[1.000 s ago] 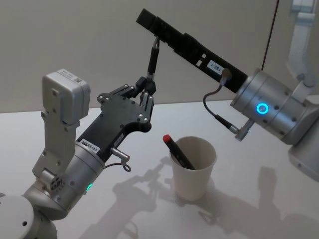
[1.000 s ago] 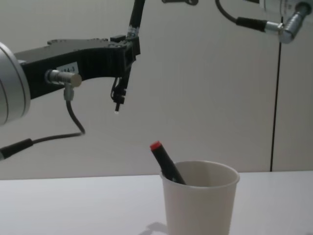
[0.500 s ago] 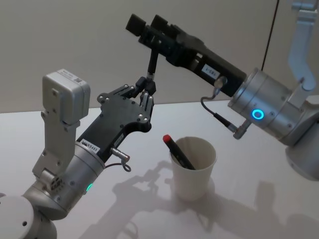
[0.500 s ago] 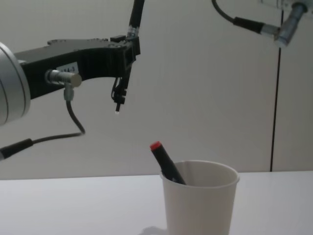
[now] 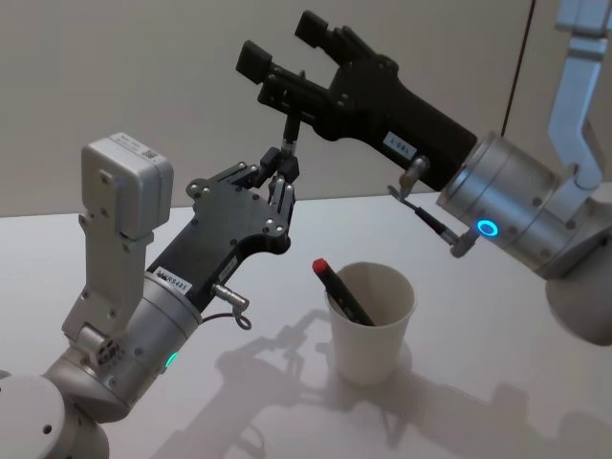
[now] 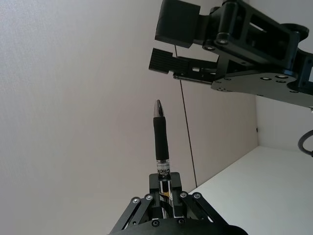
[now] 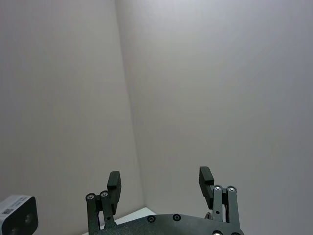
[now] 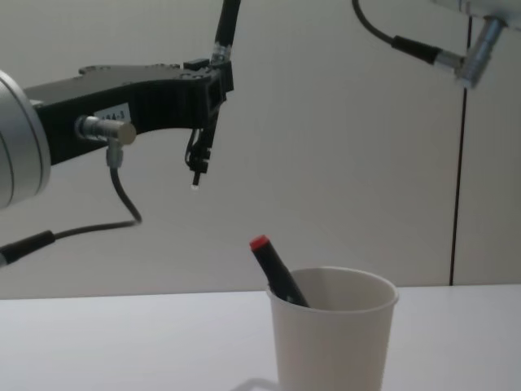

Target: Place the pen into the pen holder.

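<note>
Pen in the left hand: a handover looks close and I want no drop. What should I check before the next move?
1. Left hand grips the pen: ok, shut on its lower end, pen upright.
2. Right hand open: ok, jaws apart.
3. Pen between the right hand's jaws: not ok, its tip stands apart from them in the left wrist view.
4. Pen holder upright on the table: ok.
5. Room in the pen holder: ok, one red-capped pen leans against its rim.
</note>
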Controlling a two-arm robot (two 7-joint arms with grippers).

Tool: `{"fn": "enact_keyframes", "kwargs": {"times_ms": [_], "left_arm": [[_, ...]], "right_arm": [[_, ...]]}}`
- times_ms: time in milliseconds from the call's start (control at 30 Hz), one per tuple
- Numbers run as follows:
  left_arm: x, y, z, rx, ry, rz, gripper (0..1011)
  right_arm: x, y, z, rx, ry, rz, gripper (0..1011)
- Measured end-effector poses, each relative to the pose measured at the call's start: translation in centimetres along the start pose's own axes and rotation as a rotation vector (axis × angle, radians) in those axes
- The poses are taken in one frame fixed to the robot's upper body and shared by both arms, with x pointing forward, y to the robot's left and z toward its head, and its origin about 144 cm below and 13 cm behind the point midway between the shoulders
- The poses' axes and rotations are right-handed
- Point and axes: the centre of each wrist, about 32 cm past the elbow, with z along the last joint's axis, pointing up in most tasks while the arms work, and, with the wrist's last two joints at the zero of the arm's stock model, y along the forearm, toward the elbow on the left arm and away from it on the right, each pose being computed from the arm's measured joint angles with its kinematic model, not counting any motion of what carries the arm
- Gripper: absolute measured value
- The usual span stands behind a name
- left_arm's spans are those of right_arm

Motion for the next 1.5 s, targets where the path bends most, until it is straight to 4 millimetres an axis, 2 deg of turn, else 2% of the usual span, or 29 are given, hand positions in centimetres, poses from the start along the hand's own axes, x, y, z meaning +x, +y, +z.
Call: {"fn": "enact_keyframes", "kwargs": {"times_ms": [433,667,967,1500], "left_arm": [[0.0,0.0,0.0,0.0,0.0,0.0,135],[0.0,0.0,0.0,0.0,0.0,0.0,135],[0.0,0.0,0.0,0.0,0.0,0.0,135],[0.0,0.0,0.0,0.0,0.0,0.0,135]], "right_arm": [[0.3,-0.4,-0.3,0.083,-0.24,-0.056,1002],[0.6,-1.1,-0.8,0.118,-0.299,-0.123,1001],[0.6,-1.9,-1.5,0.122,-0.279,-0.185,1002],[-0.3,-2.6,-3.4,0.055,-0.116,-0.19,1002]]}}
